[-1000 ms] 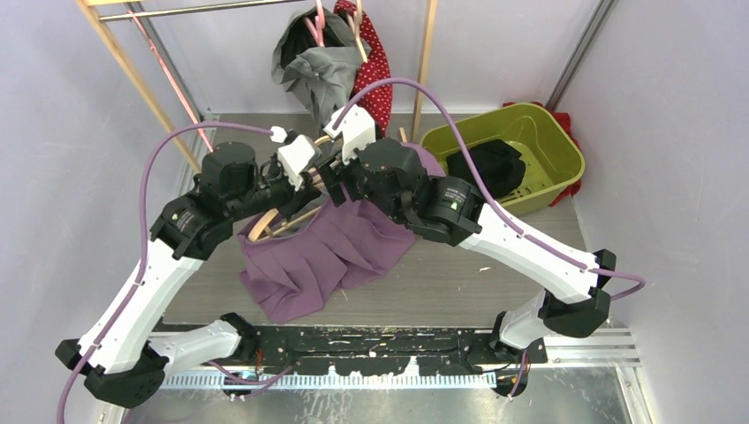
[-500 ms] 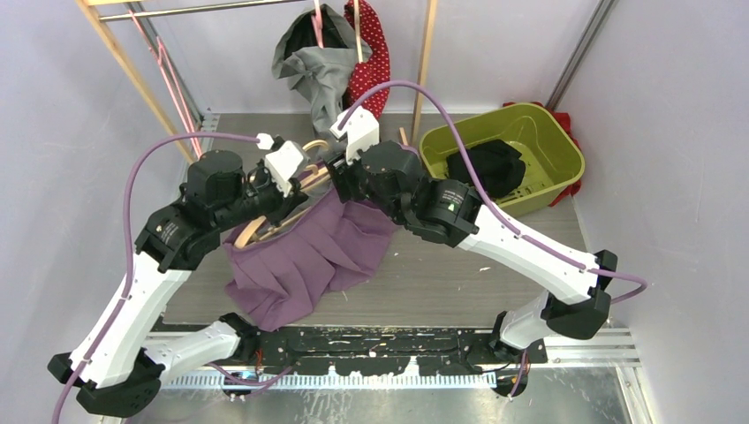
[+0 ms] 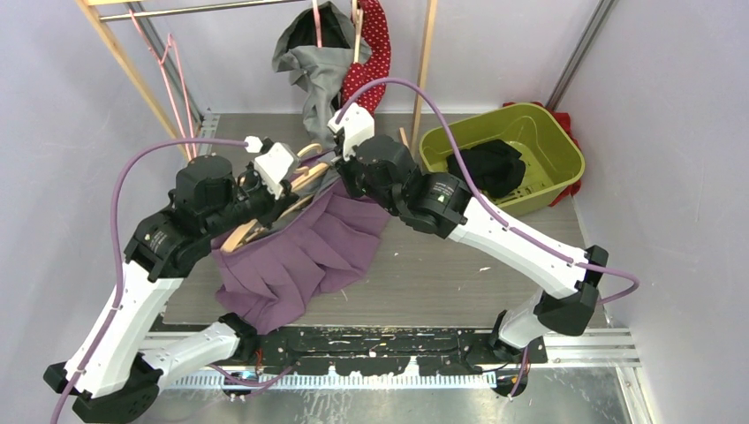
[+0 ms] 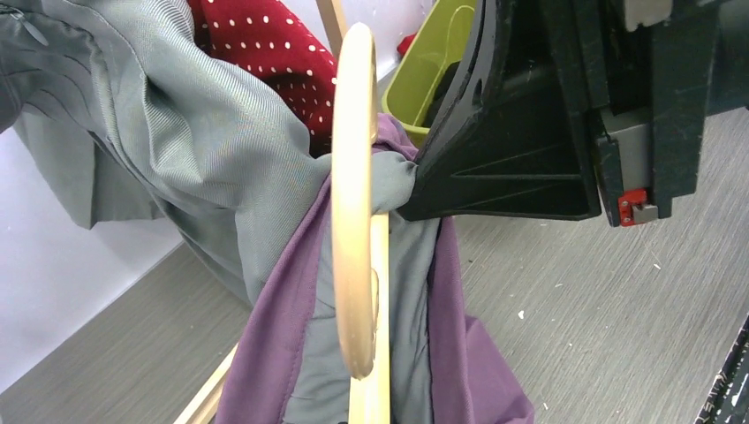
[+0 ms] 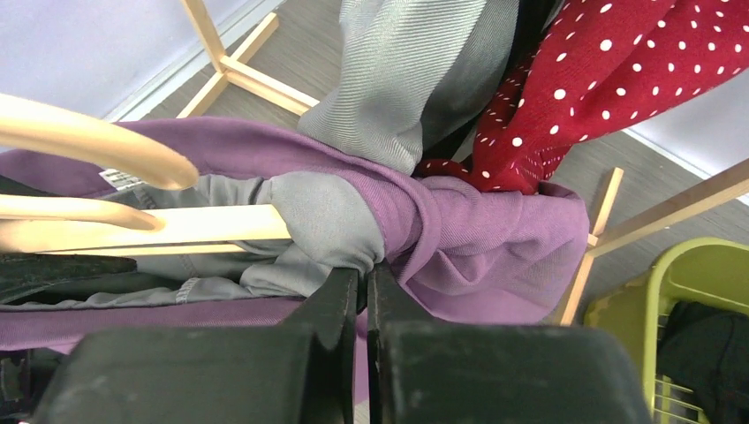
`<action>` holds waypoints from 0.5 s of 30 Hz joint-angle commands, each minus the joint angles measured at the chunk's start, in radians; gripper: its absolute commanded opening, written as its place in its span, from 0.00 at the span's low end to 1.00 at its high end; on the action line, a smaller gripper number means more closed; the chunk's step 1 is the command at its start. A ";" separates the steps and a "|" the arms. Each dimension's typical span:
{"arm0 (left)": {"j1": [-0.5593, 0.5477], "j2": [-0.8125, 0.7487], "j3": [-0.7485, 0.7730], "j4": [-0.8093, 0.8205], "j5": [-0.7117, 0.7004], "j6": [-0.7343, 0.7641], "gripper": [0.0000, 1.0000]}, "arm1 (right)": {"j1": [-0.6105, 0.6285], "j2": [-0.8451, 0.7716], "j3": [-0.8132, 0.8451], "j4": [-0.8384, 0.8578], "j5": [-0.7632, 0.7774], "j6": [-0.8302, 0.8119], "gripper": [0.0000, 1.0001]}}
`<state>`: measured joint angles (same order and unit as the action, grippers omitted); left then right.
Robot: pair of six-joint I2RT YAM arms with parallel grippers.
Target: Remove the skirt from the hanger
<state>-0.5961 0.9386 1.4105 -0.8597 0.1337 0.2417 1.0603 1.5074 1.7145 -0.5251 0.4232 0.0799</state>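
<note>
The purple skirt (image 3: 305, 252) with a grey lining hangs from a wooden hanger (image 3: 265, 221), its lower part spread on the table. My left gripper (image 3: 269, 196) is shut on the hanger; its fingers are out of the left wrist view, where the hanger (image 4: 353, 177) runs up the middle with the skirt (image 4: 265, 353) draped round it. My right gripper (image 5: 364, 276) is shut on a bunched fold of the skirt's waistband (image 5: 336, 221) at the end of the hanger bar (image 5: 177, 225).
A grey garment (image 3: 309, 66) and a red dotted garment (image 3: 375, 53) hang from the wooden rack (image 3: 427, 62) just behind both grippers. Pink hangers (image 3: 172, 79) hang at the back left. A green bin (image 3: 540, 132) holding a black garment (image 3: 486, 168) stands at the right.
My right gripper has shut on the skirt's waistband. The left arm has carried the hanger and skirt to the left, and the right arm has stayed nearly in place.
</note>
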 commanded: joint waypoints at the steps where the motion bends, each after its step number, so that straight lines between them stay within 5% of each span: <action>1: -0.008 -0.075 0.083 0.161 0.045 0.007 0.00 | -0.038 -0.013 0.012 0.001 -0.033 -0.003 0.01; 9: -0.008 -0.108 0.048 0.140 0.030 0.008 0.00 | -0.101 -0.100 0.022 0.010 0.113 -0.078 0.01; 15: -0.008 -0.106 0.036 0.148 0.032 0.004 0.00 | -0.124 -0.113 0.092 -0.009 0.078 -0.104 0.01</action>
<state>-0.6010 0.8837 1.4101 -0.8223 0.1383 0.2417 0.9955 1.4460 1.7226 -0.5484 0.3782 0.0357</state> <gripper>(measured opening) 0.170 0.058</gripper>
